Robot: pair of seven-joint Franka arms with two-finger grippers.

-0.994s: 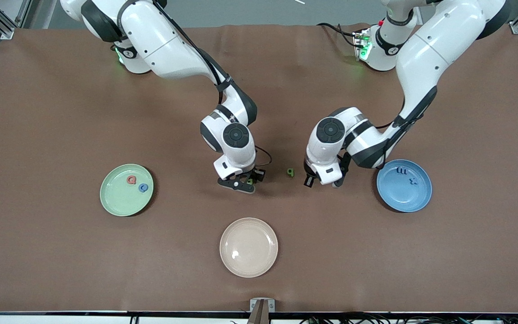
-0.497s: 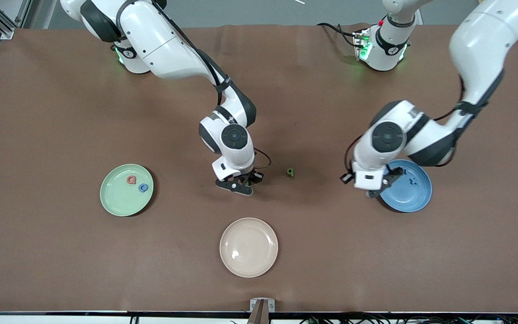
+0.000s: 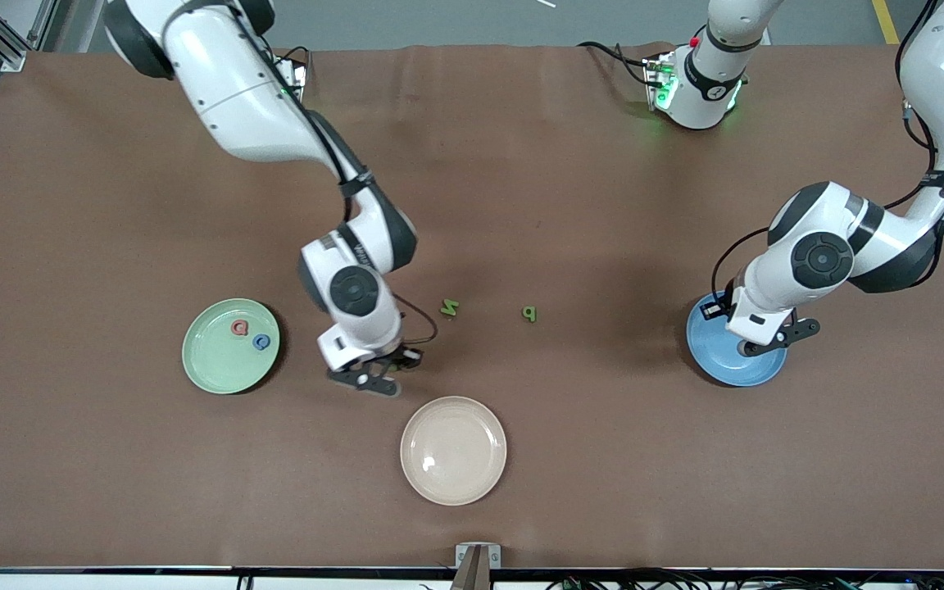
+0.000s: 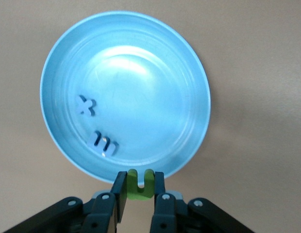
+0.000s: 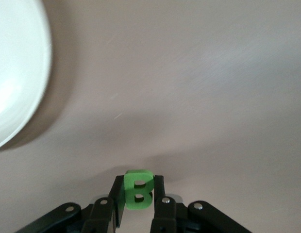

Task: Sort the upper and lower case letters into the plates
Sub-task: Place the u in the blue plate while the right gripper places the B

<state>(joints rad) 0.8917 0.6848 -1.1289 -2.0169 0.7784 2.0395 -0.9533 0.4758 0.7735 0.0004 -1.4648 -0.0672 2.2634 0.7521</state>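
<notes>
The mint green plate [image 3: 222, 369] holds a red letter [image 3: 238, 328] and a blue letter [image 3: 260, 342]. The blue plate [image 3: 722, 373] holds a blue x [image 4: 85, 105] and a blue m [image 4: 105, 143]; it fills the left wrist view [image 4: 141, 58]. My left gripper [image 3: 771, 340] hangs over the blue plate's edge, shut on a green u-shaped letter [image 4: 140, 182]. My right gripper [image 3: 374, 381] is over bare table between the green plate and the beige plate, shut on a green letter B [image 5: 138, 190]. A green N [image 3: 449, 308] and a green q-shaped letter [image 3: 528, 313] lie mid-table.
A cream-beige plate [image 3: 453, 483] sits empty, nearer to the front camera than the loose letters. A pale plate rim [image 5: 14, 73] shows in the right wrist view; I cannot tell which plate it is. Brown mat covers the table.
My right gripper rose from beside the green N with the B and moved toward the green plate. My left gripper swung from mid-table to over the blue plate with its letter.
</notes>
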